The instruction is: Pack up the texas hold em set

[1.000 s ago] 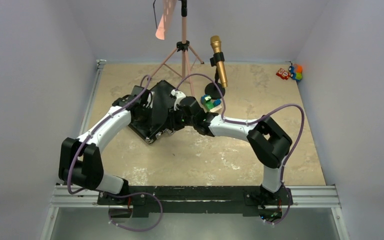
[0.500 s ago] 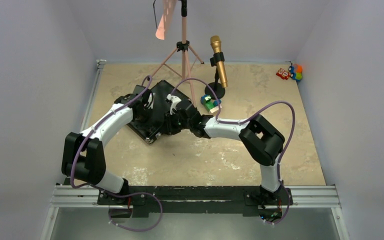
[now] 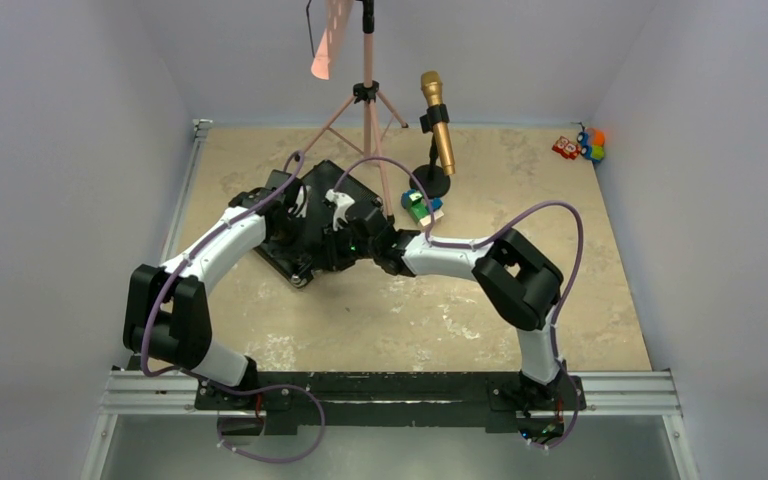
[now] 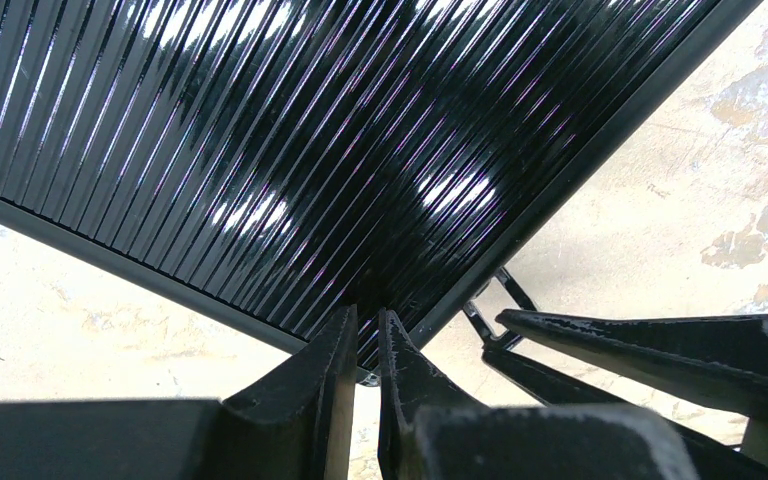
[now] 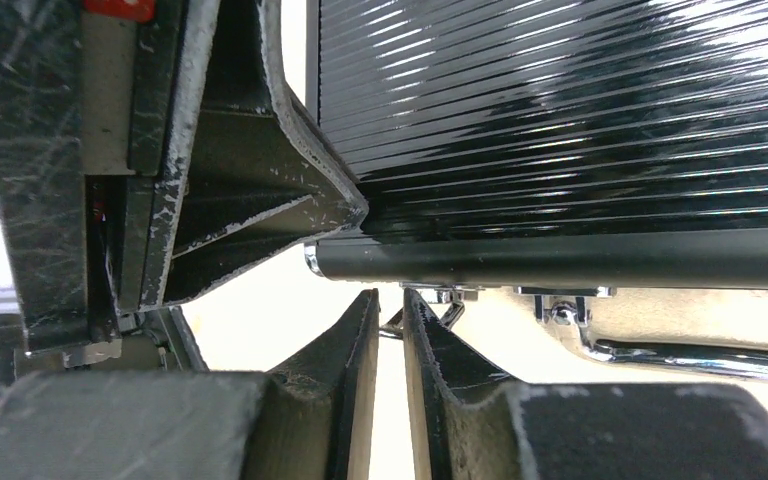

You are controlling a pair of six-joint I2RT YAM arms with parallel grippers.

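Both arms crowd the same front corner of the briefcase [image 3: 317,188], and that is the danger: the fingers sit so near each other that one careless nudge could knock them together, or shove the case across the table [image 3: 410,320] instead of seating the latch [image 5: 558,300]. A slanted push on that glossy ribbed lid would probably skid off. The right arm's forearm also runs close to the toy blocks [image 3: 420,205] and the microphone [image 3: 437,125], so a wide swing might clip them. The case lies lid down, left of centre, just in front of the tripod legs. The left gripper [image 4: 365,322] shows only a thin slit between its fingers, nothing in it, tips touching the case's front rim. The right gripper [image 5: 388,300] is pinched just as narrow, tips just under the rim beside the chrome fittings; whether it nips a latch wire, I cannot tell.
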